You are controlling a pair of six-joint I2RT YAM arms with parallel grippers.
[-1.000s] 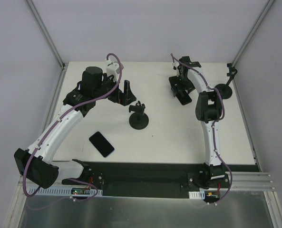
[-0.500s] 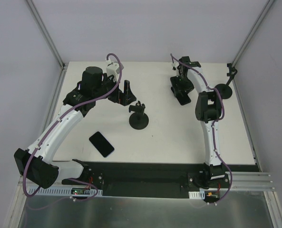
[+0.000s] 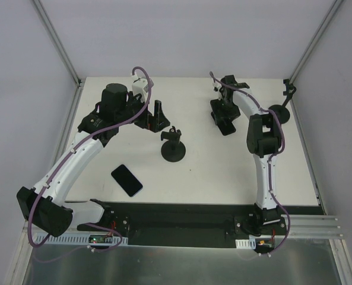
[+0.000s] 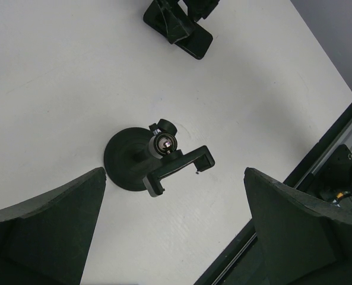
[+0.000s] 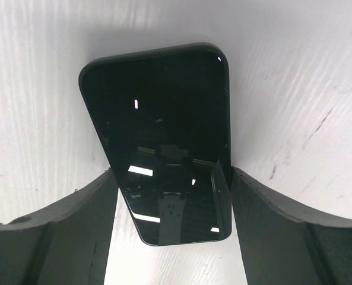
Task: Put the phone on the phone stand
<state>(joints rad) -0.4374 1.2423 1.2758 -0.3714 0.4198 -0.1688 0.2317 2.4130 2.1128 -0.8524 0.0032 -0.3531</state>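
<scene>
Phone, glossy black slab (image 5: 158,130): flat on white table (image 5: 39,89), between right gripper (image 5: 171,172) jaws, grip possibly unmade, cannot tell. Black round-based clamp stand (image 4: 125,161): unoccupied, beneath wide-parted left gripper (image 4: 174,173). Lift, placement outstanding.

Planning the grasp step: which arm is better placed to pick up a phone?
Right. The right pincer straddles a phone, its fingers along both long edges. The left pincer hangs open above the phone stand, holding nothing, well off the other phone.

Bright, even light, soft shadows on the white table (image 3: 223,172); small glints on the phone (image 5: 164,136) screen.
</scene>
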